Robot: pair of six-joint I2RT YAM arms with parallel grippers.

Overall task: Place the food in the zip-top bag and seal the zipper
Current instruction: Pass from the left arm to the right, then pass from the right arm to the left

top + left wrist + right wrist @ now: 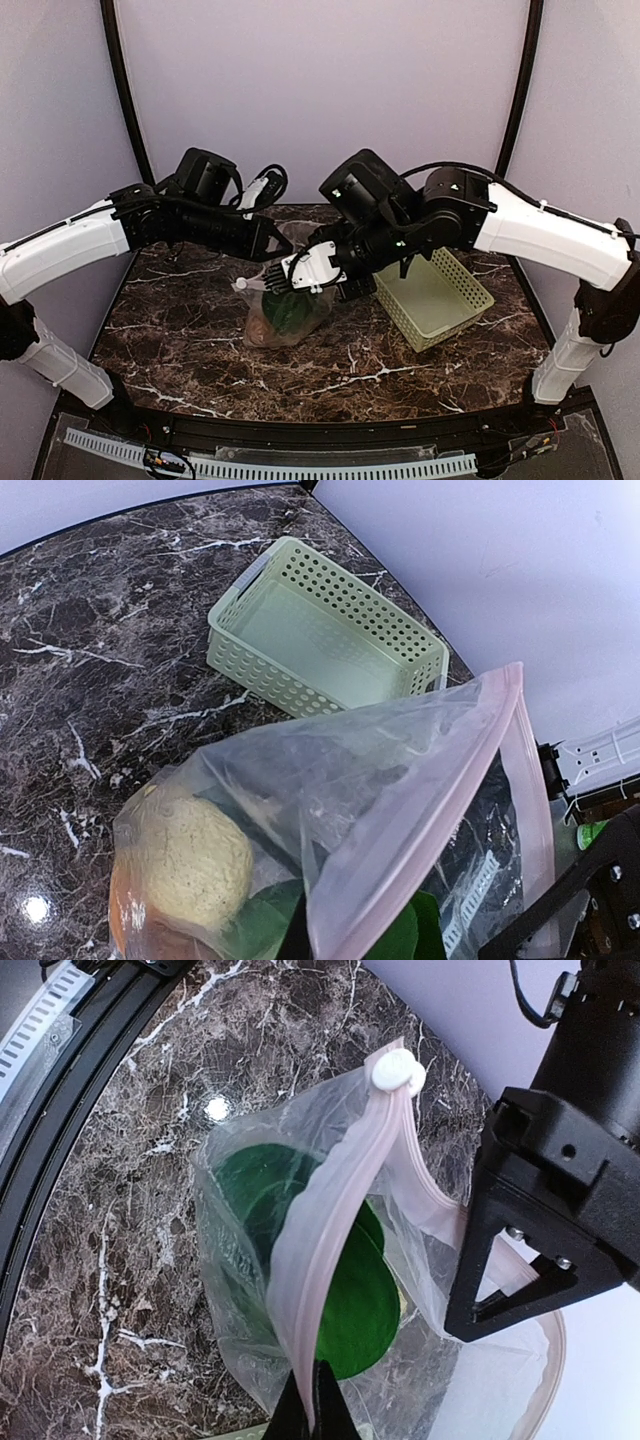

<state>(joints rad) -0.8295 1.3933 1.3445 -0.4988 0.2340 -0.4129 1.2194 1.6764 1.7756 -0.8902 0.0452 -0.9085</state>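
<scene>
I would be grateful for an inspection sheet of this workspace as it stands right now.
Surface: dark marble-patterned table with white veins.
Job's things: clear floppy zip-top plastic bag held up mid-table, mouth open; inside, a brown potato, an orange piece and green produce; pinkish zipper strip unsealed, white slider at one end.
Clutter: light-green perforated plastic basket, empty, right of the bag.
Hands: left hand shut on the bag's mouth edge; right hand shut on the zipper strip.
Cables: black cables looped by the wrists.
Surroundings: pale walls, black frame posts.
</scene>
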